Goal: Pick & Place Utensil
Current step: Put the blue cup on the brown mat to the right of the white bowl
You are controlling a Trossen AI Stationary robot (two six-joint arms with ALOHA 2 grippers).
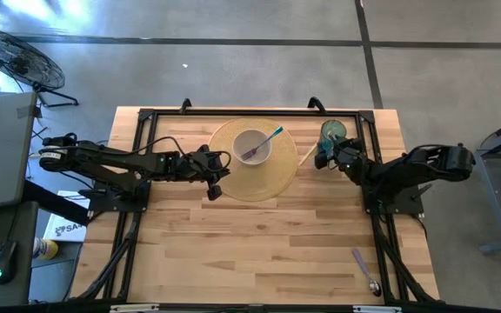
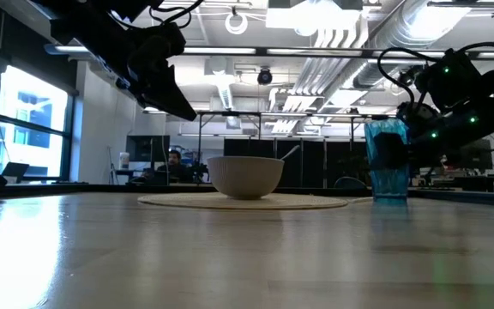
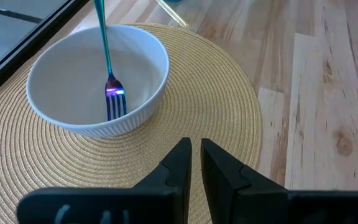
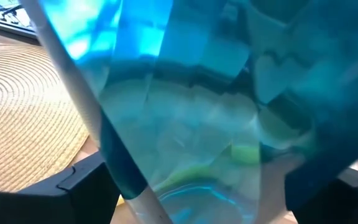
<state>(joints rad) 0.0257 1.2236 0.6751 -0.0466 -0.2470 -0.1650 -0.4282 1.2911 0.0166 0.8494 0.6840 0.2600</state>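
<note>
A white ribbed bowl (image 1: 252,146) (image 3: 98,78) stands on a round woven placemat (image 1: 252,178). An iridescent blue-purple fork (image 1: 263,143) (image 3: 107,74) lies in it, tines on the bowl's floor and handle leaning over the far rim. My left gripper (image 1: 223,167) (image 3: 194,152) hovers shut above the mat's left part, raised off the table in the low view (image 2: 183,103). A translucent blue cup (image 1: 332,132) (image 2: 388,163) stands upright right of the mat. My right gripper (image 1: 324,155) (image 4: 197,186) is at the cup. A purple-handled spoon (image 1: 366,271) lies near the table's near right corner. My right gripper has the blue cup between its two fingers (image 4: 86,183), which are closing toward opposite sides of the cup's wall (image 4: 123,168). The fingers come roughly level from the table's near right. The cup stands upright with its base on the table (image 2: 389,197).
A thin pale stick (image 1: 307,155) lies on the wood between the mat and the cup, and crosses the right wrist view (image 4: 73,81). A black frame (image 1: 250,111) runs along the far edge and both sides. Bare wood (image 1: 250,252) fills the near half.
</note>
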